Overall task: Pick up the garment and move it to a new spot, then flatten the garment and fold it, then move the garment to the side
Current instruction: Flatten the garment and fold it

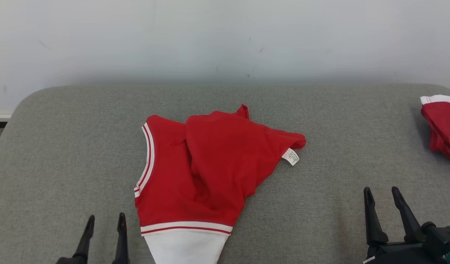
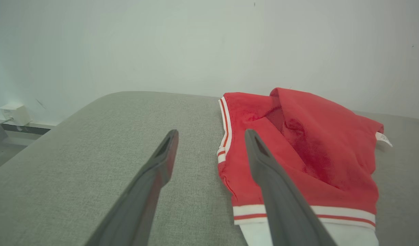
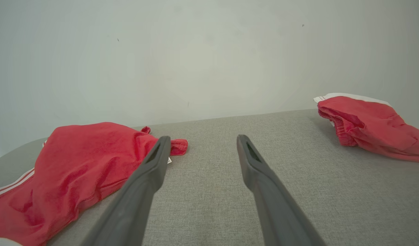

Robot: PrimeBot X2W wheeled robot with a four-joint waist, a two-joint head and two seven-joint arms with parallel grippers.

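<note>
The garment (image 1: 206,165) is a red piece with white-and-red striped trim and a white panel at its near end. It lies crumpled in the middle of the grey padded surface (image 1: 63,146), a white label at its right tip. It also appears in the left wrist view (image 2: 308,153) and the right wrist view (image 3: 76,167). My left gripper (image 1: 105,222) stands open at the lower left, just left of the garment's near hem, holding nothing. At the lower right my right gripper (image 1: 382,192) is open too, well clear of the garment.
A second red garment with white trim (image 1: 443,123) lies at the far right edge of the surface, also in the right wrist view (image 3: 369,126). A pale wall rises behind. The surface's rounded left corner drops off at the far left.
</note>
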